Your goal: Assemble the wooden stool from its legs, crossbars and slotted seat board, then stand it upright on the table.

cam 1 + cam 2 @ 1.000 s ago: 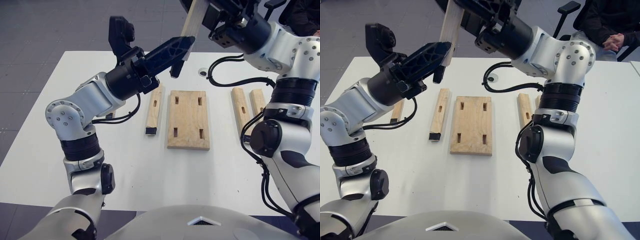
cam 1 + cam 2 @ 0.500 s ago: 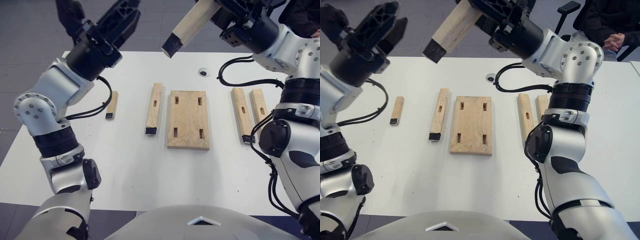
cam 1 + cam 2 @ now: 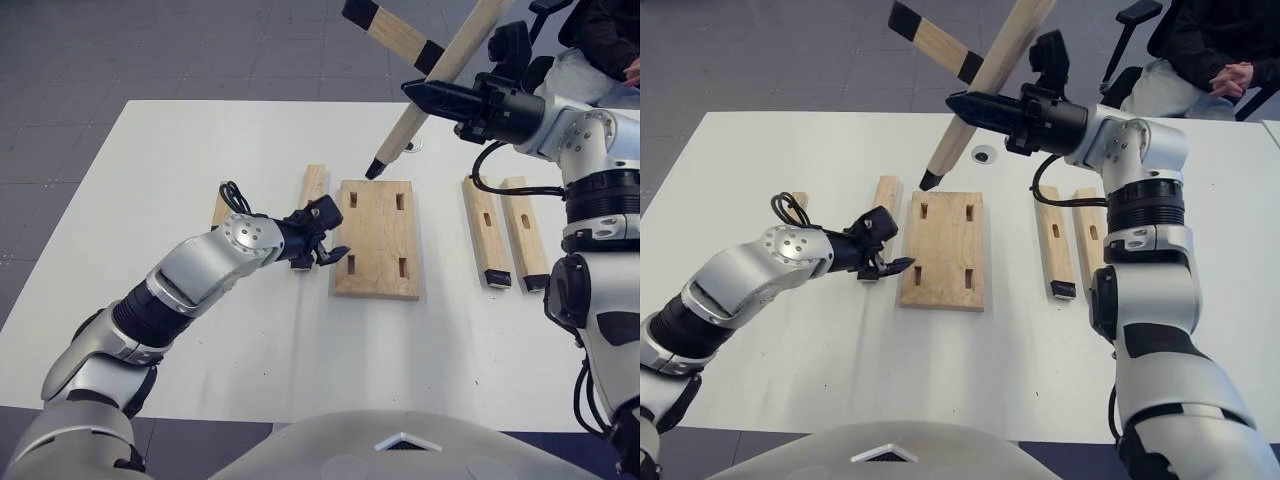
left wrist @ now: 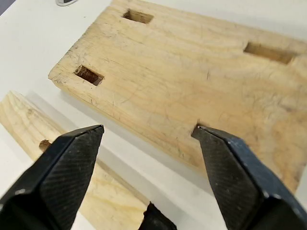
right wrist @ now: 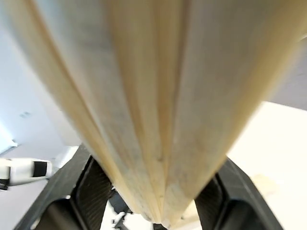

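The white counter [image 3: 150,160] is carrying the slotted seat board [image 3: 376,240], lying flat. The right gripper's [image 3: 432,98] fingers are clamping a crossbar-fitted leg [image 3: 445,68], tilted above the board's 12 o'clock. Two loose legs [image 3: 482,230] are lying at 3 o'clock. The left gripper's [image 3: 318,257] fingers are gaping wide at 9 o'clock.

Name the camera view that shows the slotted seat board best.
Left eye view: the whole seat board lies flat with all four slots visible. The right eye view shows the same. The left wrist view gives a close-up of one edge past the open left claw.
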{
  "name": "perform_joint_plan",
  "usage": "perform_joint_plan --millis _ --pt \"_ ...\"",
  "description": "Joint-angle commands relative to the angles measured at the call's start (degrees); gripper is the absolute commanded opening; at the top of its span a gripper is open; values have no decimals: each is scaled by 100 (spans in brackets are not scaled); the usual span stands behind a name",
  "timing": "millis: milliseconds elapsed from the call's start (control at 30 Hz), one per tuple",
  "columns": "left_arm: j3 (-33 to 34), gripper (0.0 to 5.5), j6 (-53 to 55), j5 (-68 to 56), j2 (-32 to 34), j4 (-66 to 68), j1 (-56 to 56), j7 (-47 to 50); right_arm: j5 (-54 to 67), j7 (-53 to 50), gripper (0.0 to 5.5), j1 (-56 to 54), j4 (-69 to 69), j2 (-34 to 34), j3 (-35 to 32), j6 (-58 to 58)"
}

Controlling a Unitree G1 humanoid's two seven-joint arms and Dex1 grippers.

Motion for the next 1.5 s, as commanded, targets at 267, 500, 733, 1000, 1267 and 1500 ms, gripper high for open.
perform_joint_plan --millis 267,500,733,1000,1267,1500 --pt "22 362 62 1140 -286 -255 -114 -695 -469 -166 218 -343 753 286 -363 -792" --pt "-277 362 7 1661 -129 -259 42 -1144 -509 -259 218 -455 823 375 -569 -809" --pt "-261 362 95 1935 -314 -380 238 -1376 -566 -417 218 -560 936 441 -710 -873" --pt "-114 362 108 2096 -481 -258 259 -1463 -646 -425 218 -551 957 492 -752 -873" --pt "-282 362 23 2343 -540 -254 489 -1636 -639 -471 218 -603 947 511 -827 -873" --pt "-606 362 -106 2631 -10 -513 557 -2220 -866 -620 218 -553 995 467 -710 -1117"
